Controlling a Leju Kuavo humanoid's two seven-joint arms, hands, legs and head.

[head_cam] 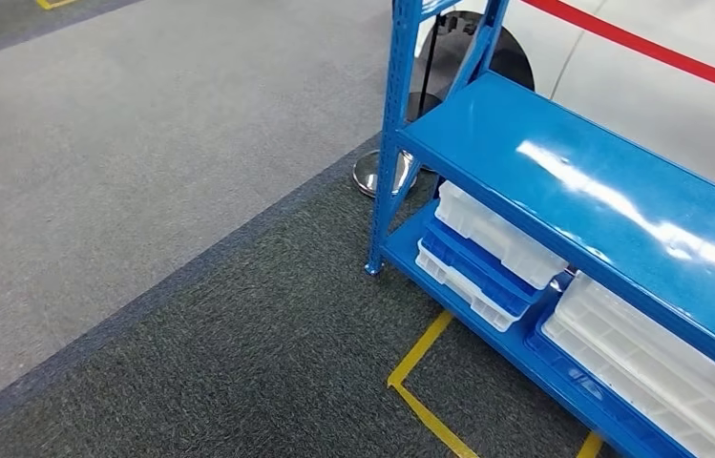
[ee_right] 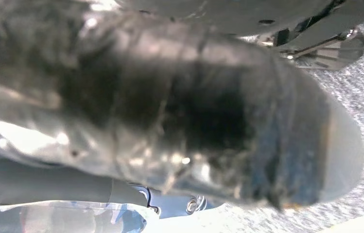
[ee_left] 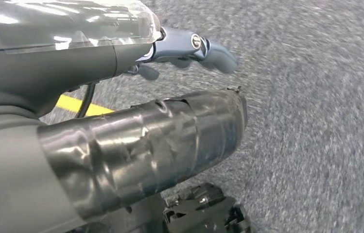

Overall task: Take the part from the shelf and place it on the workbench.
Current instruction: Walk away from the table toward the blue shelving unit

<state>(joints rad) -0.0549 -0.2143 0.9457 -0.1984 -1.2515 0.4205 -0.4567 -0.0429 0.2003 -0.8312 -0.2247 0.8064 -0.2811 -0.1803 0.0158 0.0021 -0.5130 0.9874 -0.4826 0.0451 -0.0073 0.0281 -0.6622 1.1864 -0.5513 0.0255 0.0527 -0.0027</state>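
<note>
A: The part itself cannot be picked out; the blue shelf stands ahead and to the right in the head view, its middle board bare and shiny. On the bottom level lie stacked white and blue trays and a larger white tray, so the part is probably in one of those, though nothing inside them is visible.

B: Which hand is nearer?

A: Judging by the shelf's side, the right hand. Its wrist view has it hanging over the grey carpet, a blurred, dark taped thumb across the picture. Whether its fingers are spread or curled cannot be told.

B: And the left hand?

A: Also hanging over carpet, thumb and a grey finger held out straight and apart, nothing between them. A yellow floor line runs behind it.

B: So what does the reach call for?

A: The trays run lengthwise along the shelf, low down. The robot likely has to turn right, step to the yellow floor marking, and stoop.
</note>
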